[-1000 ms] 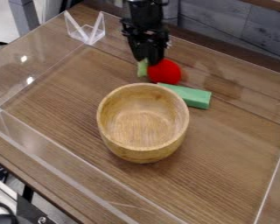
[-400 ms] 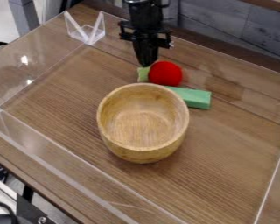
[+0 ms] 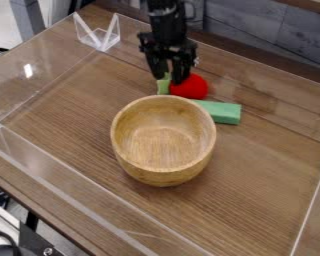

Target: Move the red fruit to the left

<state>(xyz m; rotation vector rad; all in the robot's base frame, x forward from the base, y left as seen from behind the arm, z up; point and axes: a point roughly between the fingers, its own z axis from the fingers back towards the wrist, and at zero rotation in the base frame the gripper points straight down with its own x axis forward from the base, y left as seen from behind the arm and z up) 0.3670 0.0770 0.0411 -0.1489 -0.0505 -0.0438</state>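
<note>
Since the earlier shots the gripper (image 3: 168, 71) has come down a little and shifted right, so now it sits over the left edge of the red fruit (image 3: 191, 86); the fruit itself looks like it's moved slightly toward the camera, while the bowl and the block are in the same spot.

Closest to the camera is the clear plastic wall (image 3: 69, 205) that fences in the wooden bench (image 3: 69, 110). Next up is the wooden bowl (image 3: 163, 138), upright, roughly mid-bench, nothing inside it that I can see.

Just past the bowl's far right rim lies the flat green block (image 3: 222, 110), long side running roughly left-right and a bit angled. It looks very close to the bowl, can't tell if they actually touch.

Right behind the block is the red fruit, sitting on the bench, touching or nearly touching the block's far left end. Its upper left part is covered by the fingers (image 3: 183, 66). They point straight down and are spread apart, released, straddling the left side of the fruit, with a greenish bit peeking out at the lower left of it. Not clamped on it as far as I can see.

Furthest back, at the far left corner, there's a small clear plastic stand (image 3: 96, 33).
</note>
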